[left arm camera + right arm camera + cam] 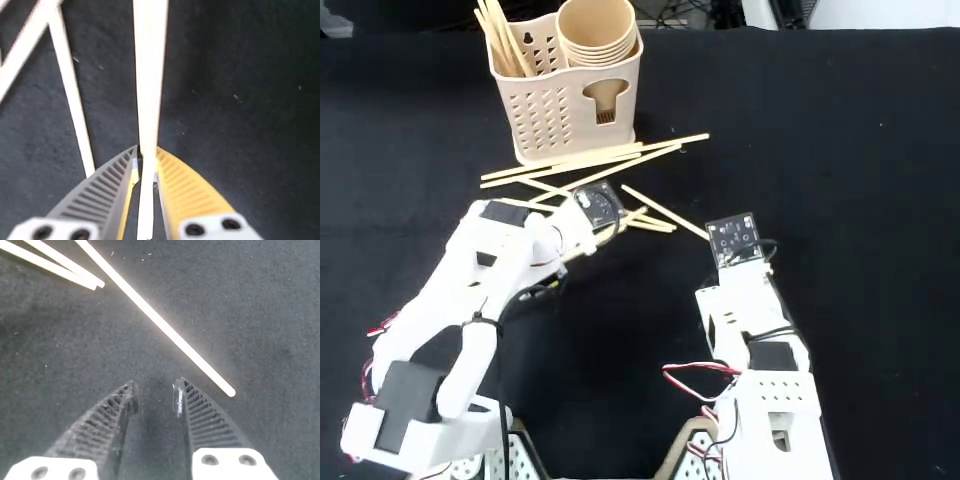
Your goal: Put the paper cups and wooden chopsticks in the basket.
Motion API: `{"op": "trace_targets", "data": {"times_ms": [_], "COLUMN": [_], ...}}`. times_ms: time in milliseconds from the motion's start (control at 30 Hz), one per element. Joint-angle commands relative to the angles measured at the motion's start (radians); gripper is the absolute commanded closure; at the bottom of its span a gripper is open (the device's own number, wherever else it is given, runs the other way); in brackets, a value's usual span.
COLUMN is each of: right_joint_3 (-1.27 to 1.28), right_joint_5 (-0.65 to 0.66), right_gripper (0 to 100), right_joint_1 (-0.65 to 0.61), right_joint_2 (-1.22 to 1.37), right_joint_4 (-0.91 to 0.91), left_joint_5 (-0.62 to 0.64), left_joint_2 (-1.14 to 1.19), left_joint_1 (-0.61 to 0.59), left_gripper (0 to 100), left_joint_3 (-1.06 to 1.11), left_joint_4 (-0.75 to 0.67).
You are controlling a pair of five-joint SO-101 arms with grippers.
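One chopstick (149,75) clamped between jaws of left tool (146,162); we judge pickup step in hand, next lift and carry to basket (550,115) beyond tool; right tool (154,395) apart, loose chopstick (160,322) just ahead.

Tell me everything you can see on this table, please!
Basket: one, beige, far side of the table.
Cloth: one, black, covering the table.
Paper cups: a nested stack, tan, in one basket compartment; count unclear.
Standing chopsticks: several, pale wood, in the other compartment.
Loose chopsticks: several, pale wood, scattered on the cloth in front of the basket.
Held chopstick: one, pale wood, gripped by the left tool.
Left tool: one, grey and yellow, shut on the held chopstick.
Right tool: one, grey, open, over bare cloth beside a loose chopstick.
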Motion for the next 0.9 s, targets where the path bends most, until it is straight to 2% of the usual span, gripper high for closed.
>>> {"op": "trace_targets", "data": {"times_ms": [0,167,500,700,867], "right_joint_3": [-0.002,-0.002,-0.002,-0.002,-0.002], "right_joint_5": [0.002,0.002,0.002,0.002,0.002], "right_gripper": [85.8,85.8,85.8,85.8,85.8], "right_joint_1": [-0.008,-0.008,-0.008,-0.008,-0.008], "right_joint_2": [-0.012,-0.012,-0.012,-0.012,-0.012], "right_joint_4": [-0.017,-0.017,-0.017,-0.017,-0.017], "left_joint_5": [0.009,0.009,0.008,0.005,0.008], "left_joint_2": [0.041,0.153,0.184,0.193,0.193], "left_joint_1": [0.012,0.008,0.004,-0.010,-0.002], "left_gripper": [94,84,84,95,96], "left_joint_3": [-0.004,-0.015,-0.038,-0.036,-0.024], "left_joint_4": [-0.077,-0.098,-0.094,-0.097,-0.097]}}
